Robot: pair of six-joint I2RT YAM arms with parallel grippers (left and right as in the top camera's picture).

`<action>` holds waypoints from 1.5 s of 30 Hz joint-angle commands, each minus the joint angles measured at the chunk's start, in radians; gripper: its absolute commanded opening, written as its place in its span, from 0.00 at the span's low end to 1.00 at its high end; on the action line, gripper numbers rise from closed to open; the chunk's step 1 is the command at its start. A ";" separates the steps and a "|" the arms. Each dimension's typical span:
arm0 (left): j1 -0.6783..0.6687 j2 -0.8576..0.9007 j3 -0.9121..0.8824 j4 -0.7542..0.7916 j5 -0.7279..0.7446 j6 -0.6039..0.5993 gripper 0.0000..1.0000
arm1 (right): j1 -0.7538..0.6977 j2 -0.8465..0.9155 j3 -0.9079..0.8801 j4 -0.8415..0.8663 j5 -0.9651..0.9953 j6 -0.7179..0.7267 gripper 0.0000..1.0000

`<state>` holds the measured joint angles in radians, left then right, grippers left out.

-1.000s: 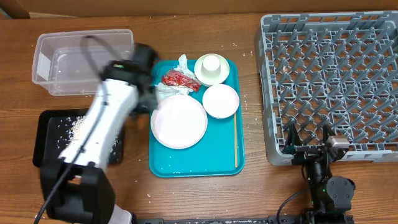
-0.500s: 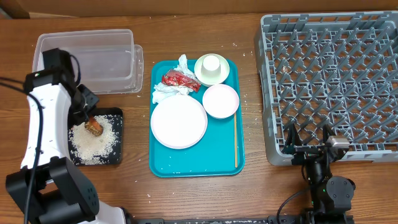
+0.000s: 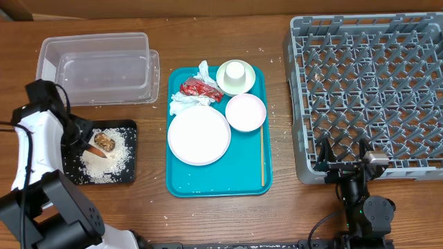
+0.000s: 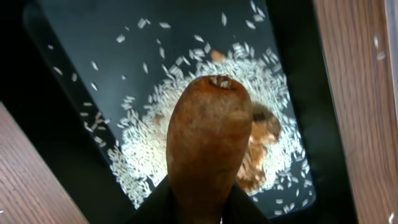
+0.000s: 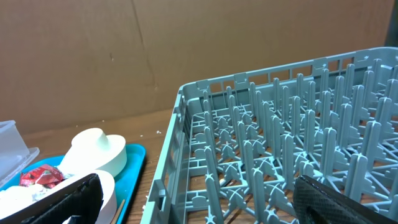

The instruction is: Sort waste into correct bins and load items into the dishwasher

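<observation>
My left gripper (image 3: pixel 88 146) is shut on a brown drumstick-shaped food piece (image 4: pixel 208 137) and holds it just over the black bin (image 3: pixel 129 174), which has a pile of rice (image 4: pixel 186 155) and another brown scrap (image 4: pixel 260 134) in it. The teal tray (image 3: pixel 249 181) holds a large white plate (image 3: pixel 199 135), a small white plate (image 3: pixel 245 112), a white cup on a saucer (image 3: pixel 236 75), a red wrapper (image 3: pixel 199 87), crumpled tissue (image 3: pixel 185 102) and a wooden chopstick (image 3: pixel 261 155). My right gripper (image 3: pixel 342 164) is open and empty at the front edge of the grey dish rack (image 3: pixel 367 83).
A clear plastic bin (image 3: pixel 97 69) stands behind the black bin at the back left. The dish rack fills the right side and also shows in the right wrist view (image 5: pixel 280 149). Rice grains lie scattered on the wooden table.
My left arm swung left from the teal tray to the black bin, carrying the brown food piece, and now hangs lower over the rice. The right arm has not moved.
</observation>
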<state>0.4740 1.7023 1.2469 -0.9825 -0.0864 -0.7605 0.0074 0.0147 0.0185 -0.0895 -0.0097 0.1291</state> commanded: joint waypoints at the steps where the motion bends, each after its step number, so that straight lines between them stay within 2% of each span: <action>1: 0.008 -0.003 -0.009 0.008 -0.014 -0.033 0.26 | 0.005 -0.012 -0.010 0.006 0.009 -0.006 1.00; 4: 0.008 -0.003 -0.015 0.019 -0.021 -0.033 0.36 | 0.005 -0.011 -0.010 0.006 0.009 -0.006 1.00; 13: 0.008 -0.003 -0.023 0.023 -0.005 -0.010 0.36 | 0.005 -0.012 -0.010 0.006 0.009 -0.006 1.00; 16: 0.008 -0.003 -0.021 0.035 0.082 0.076 0.30 | 0.005 -0.011 -0.010 0.006 0.009 -0.006 1.00; 19: 0.007 -0.007 -0.021 0.071 0.243 0.212 0.27 | 0.005 -0.012 -0.010 0.006 0.009 -0.006 1.00; 24: -0.040 -0.048 -0.021 0.103 0.459 0.375 0.29 | 0.005 -0.012 -0.010 0.006 0.009 -0.006 1.00; 29: -0.193 -0.099 -0.021 0.107 0.497 0.513 0.32 | 0.005 -0.012 -0.010 0.006 0.009 -0.006 1.00; 34: -0.407 -0.095 -0.021 0.133 0.398 0.574 0.46 | 0.005 -0.012 -0.010 0.006 0.009 -0.006 1.00; 36: -0.483 -0.092 -0.021 0.164 0.346 0.574 0.55 | 0.005 -0.012 -0.010 0.006 0.009 -0.006 1.00; 38: -0.551 -0.088 -0.021 0.210 0.303 0.574 0.74 | 0.005 -0.011 -0.010 0.006 0.009 -0.006 1.00; 39: -0.587 -0.087 -0.021 0.245 0.282 0.574 0.90 | 0.005 -0.012 -0.010 0.006 0.009 -0.006 1.00; 40: -0.620 -0.087 -0.021 0.287 0.258 0.574 1.00 | 0.005 -0.012 -0.010 0.006 0.009 -0.006 1.00; 45: -0.717 -0.087 -0.021 0.468 0.104 0.577 1.00 | 0.005 -0.012 -0.010 0.006 0.009 -0.006 1.00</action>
<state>-0.2108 1.6215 1.2301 -0.5606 0.1574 -0.2058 0.0074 0.0147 0.0185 -0.0906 -0.0101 0.1295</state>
